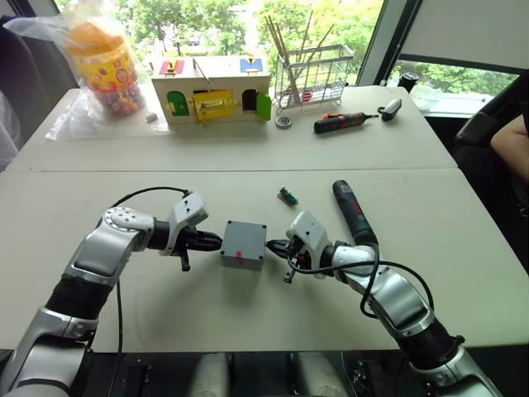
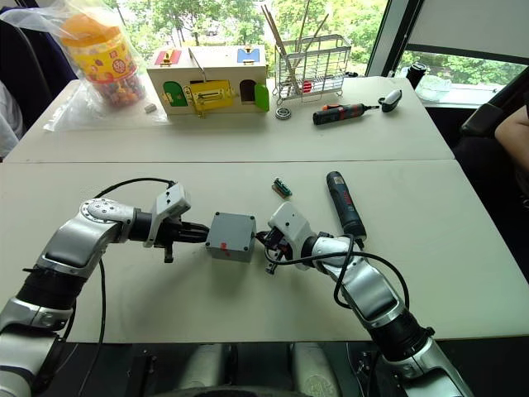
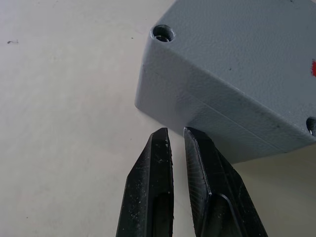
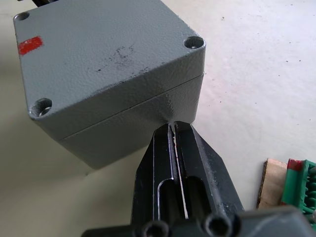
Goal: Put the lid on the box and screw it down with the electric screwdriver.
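Lid already seated, the small grey plastic box [image 1: 243, 245] sits mid-table, pinched between the left gripper [image 3: 176, 132] and right gripper [image 4: 173, 126], both with fingers pressed together, and uneven pushing could skew it while the thick black electric screwdriver [image 1: 354, 212] lies untouched nearby.

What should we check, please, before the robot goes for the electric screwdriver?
1. Lid seated on box: ok, flush seam all round the visible sides.
2. Screw holes reachable: ok, four open corners face up.
3. Screws in holes: cannot tell.
4. Left claw free: ok, shut, tips at the box wall.
5. Right claw free: ok, shut against the opposite wall.
6. Electric screwdriver reachable: ok, lying beside the right arm.
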### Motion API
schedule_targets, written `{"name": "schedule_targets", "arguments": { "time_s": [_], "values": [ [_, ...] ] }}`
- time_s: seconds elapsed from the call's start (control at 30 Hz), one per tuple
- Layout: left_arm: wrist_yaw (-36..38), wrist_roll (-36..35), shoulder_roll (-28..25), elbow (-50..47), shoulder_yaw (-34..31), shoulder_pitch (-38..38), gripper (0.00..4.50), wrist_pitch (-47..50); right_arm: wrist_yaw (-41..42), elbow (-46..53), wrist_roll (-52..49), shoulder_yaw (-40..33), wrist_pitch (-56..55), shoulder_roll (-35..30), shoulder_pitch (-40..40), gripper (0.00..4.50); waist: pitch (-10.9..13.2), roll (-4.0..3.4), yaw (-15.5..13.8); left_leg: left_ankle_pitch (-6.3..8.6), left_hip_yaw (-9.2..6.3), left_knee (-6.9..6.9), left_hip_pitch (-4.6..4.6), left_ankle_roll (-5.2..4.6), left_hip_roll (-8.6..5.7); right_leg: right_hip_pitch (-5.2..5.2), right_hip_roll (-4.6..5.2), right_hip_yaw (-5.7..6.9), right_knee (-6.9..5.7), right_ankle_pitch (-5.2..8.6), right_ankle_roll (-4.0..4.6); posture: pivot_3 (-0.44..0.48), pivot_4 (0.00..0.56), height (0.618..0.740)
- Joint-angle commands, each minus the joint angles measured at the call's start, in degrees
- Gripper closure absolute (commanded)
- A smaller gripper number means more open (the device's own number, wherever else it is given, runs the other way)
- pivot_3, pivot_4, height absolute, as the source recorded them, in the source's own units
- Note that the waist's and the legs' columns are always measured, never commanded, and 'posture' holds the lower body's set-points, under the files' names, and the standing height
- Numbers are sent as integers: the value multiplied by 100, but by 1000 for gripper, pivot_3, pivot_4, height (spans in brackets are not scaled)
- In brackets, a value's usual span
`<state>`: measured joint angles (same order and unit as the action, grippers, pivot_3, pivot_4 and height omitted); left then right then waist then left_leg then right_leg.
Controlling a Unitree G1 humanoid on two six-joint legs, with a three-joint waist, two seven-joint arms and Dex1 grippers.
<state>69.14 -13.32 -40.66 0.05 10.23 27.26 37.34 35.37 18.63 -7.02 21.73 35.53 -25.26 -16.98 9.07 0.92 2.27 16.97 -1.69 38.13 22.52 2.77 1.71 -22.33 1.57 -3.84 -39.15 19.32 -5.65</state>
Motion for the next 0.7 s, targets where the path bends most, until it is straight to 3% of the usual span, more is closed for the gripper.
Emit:
{"name": "schedule_targets", "arguments": {
  "time_s": [0.03, 0.47, 0.6, 0.7],
  "values": [
    [61, -191, -3, -235, -2, 11, 4054, 17, 3, 134, 7, -60, -189, 109, -87, 4456, 0, 0, -1, 0, 0, 0, 0, 0, 0, 0, 0, 0, 0, 0, 0, 0, 150, 736],
    [32, -140, -4, -84, -85, 77, 4054, -36, 0, 203, 4, -173, -151, 50, -32, 4456, 0, 0, 2, 0, 0, 0, 0, 0, 0, 0, 0, 0, 0, 0, 0, 0, 150, 736],
    [-385, -667, 273, 116, -855, 273, 4054, 358, -64, 571, -109, -487, 70, -109, 175, 4456, 0, 0, -24, 0, -1, 0, 1, 0, 2, 0, 2, 0, 0, 0, 0, 0, 150, 736],
    [-1034, -854, 495, 78, -1597, 268, 4054, 64, -32, 1187, -255, -877, 382, -393, 452, 4456, 0, 1, -45, 0, -2, 4, 5, 0, 6, 0, 7, 1, 0, 0, -1, 0, 150, 736]
  ]
}}
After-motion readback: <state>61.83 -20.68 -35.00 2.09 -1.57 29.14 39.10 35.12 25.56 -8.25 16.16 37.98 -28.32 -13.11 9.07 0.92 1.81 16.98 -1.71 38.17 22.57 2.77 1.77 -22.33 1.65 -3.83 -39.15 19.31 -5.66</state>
